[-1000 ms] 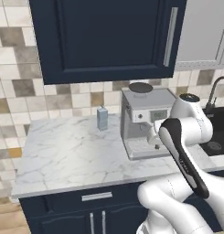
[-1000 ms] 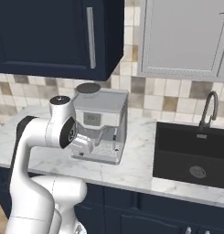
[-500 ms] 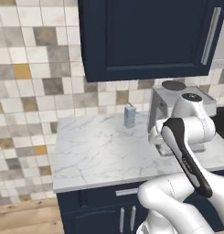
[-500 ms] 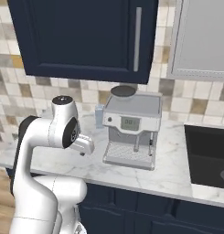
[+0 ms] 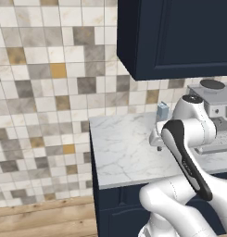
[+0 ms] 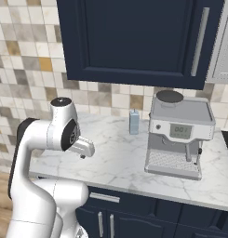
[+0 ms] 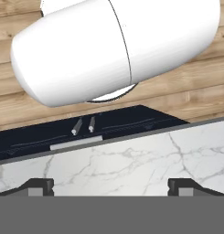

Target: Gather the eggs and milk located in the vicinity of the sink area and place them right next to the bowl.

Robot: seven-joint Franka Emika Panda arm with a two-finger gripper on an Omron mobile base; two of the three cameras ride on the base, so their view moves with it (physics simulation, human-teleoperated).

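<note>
Milk: we see the carton (image 6: 134, 122) upright at the back of the counter (image 6: 120, 158), near the tiled wall, at about 10 o'clock from the coffee machine (image 6: 179, 135) and apart from it. In the left base view it (image 5: 162, 111) peeks out just beyond the arm's white joint.

Eggs, bowl, sink: we cannot place the egg or the bowl from here; at most a dark sliver at the right edge of the right base view may be the basin.

Gripper: it (image 6: 83, 148) hangs over the front left part of the counter, at about 7 o'clock from the milk and well apart from it. In the hand view the fingertips (image 7: 39, 186) sit wide apart with nothing between them, looking down at marble, the counter's front edge and a drawer handle (image 7: 76, 142).

Change: over the last second both base views have slid, so that the sink has left the frame and the counter's left end, the bare tiled wall (image 5: 45, 92) and the wood floor (image 5: 40, 217) have come in. We read that as the base driving left; the things themselves have not moved.

Meaning: we judge the task is at its start, nothing picked up. The drive seems to line us up with the milk, so a reach toward 1 o'clock looks likely next.

Risk: the carton is tall and narrow, so it could tip if nudged.
</note>
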